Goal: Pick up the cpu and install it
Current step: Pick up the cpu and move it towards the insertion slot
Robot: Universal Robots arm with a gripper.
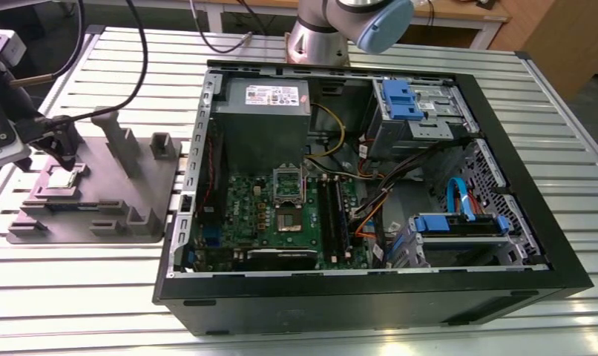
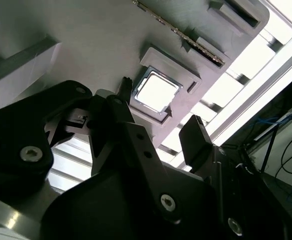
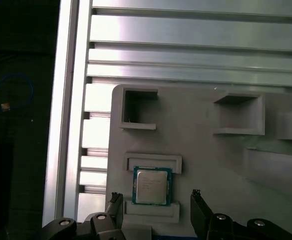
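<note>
We find the cpu [image 3: 151,185] lying flat in its recess on the grey holder [image 3: 210,155], metal top up, not yet lifted. In the exterior view the holder sits at 9 o'clock of the open computer case [image 1: 378,300], and the motherboard socket [image 1: 289,194] lies toward 3 o'clock from the cpu. The gripper [image 3: 155,204] points straight down over the cpu, spread wide and empty, with one fingertip [image 3: 115,201] off each of two opposite edges. Being square, the cpu has no long axis; its sides line up with the fingers.
</note>
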